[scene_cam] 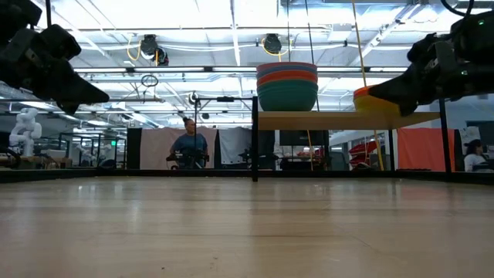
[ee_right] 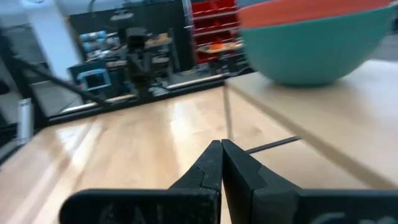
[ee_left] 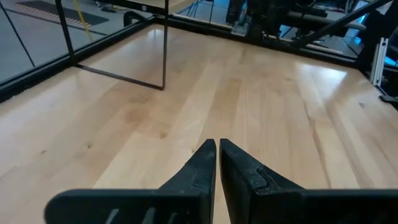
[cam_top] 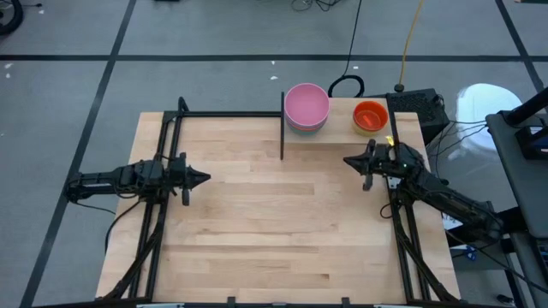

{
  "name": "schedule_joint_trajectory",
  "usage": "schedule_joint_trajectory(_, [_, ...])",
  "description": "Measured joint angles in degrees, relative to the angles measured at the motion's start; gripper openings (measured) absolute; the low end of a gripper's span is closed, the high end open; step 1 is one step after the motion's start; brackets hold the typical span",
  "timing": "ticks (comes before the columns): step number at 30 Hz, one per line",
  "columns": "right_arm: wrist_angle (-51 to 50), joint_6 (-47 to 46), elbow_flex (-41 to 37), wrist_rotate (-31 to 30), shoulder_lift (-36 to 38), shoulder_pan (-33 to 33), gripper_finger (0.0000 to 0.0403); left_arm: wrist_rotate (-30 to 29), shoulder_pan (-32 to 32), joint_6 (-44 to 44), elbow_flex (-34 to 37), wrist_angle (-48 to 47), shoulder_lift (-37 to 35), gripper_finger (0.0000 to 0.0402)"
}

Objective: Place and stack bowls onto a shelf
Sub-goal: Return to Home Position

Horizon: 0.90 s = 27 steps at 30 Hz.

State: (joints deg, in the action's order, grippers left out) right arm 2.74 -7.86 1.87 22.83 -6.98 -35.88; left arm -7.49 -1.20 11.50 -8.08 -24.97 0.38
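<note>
While both closed on nothing, left pincer [cam_top: 205, 179] well apart from the shelf [scene_cam: 332, 120], right pincer [cam_top: 347, 160] near its 2 bowl stacks [cam_top: 306, 107].

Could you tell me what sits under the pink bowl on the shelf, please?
The pink bowl is nested into others. The low view shows a red-orange rim among those beneath it, and a teal bowl at the bottom on the shelf. Nesting hides their insides and exact count.
</note>
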Motion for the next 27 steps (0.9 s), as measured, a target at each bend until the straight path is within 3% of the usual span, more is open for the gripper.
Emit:
schedule_joint_trajectory(14, [2.4, -3.7, 0.0, 13.0, -1.3, 4.2, 0.0000, 0.1, 0.0, -1.8, 0.0, -0.1, 0.0, 0.0026])
schedule_joint_trajectory(19, [1.7, -1.5, 0.0, 13.4, -1.3, 8.1, 0.0000, 0.9, 0.0, -1.8, 0.0, -0.2, 0.0, 0.0026])
schedule_joint_trajectory(27, [1.7, -0.2, 0.0, 13.4, -1.3, 13.7, 0.0000, 7.1, 0.0, -2.0, 0.2, -0.5, 0.0, 0.0026])
